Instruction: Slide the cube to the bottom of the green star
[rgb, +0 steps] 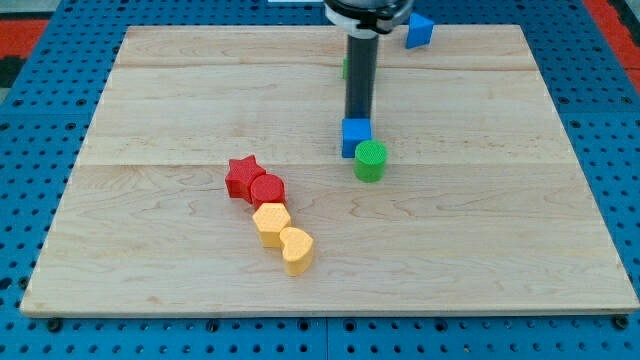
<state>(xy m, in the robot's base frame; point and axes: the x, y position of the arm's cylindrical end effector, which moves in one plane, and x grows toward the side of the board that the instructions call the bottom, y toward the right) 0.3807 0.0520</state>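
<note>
While my tip (358, 121) rests at the blue cube (355, 137)'s far edge, gripping nothing, the cube touches the green cylinder (370, 160). The green star (346, 68) hides behind my rod; a careless push risks dragging the cylinder along.

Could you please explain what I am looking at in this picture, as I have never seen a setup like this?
This is one camera view of a robot arm that has no end effector for grasping, only a dark rod. My tip touches a blue cube from the view's top side. Blocks lie on the wooden board: a green cylinder beside the cube, a red star, a red cylinder, two yellow blocks, a blue block near the top, and something green mostly hidden behind the rod. Nothing is held; blocks are only pushed.
</note>
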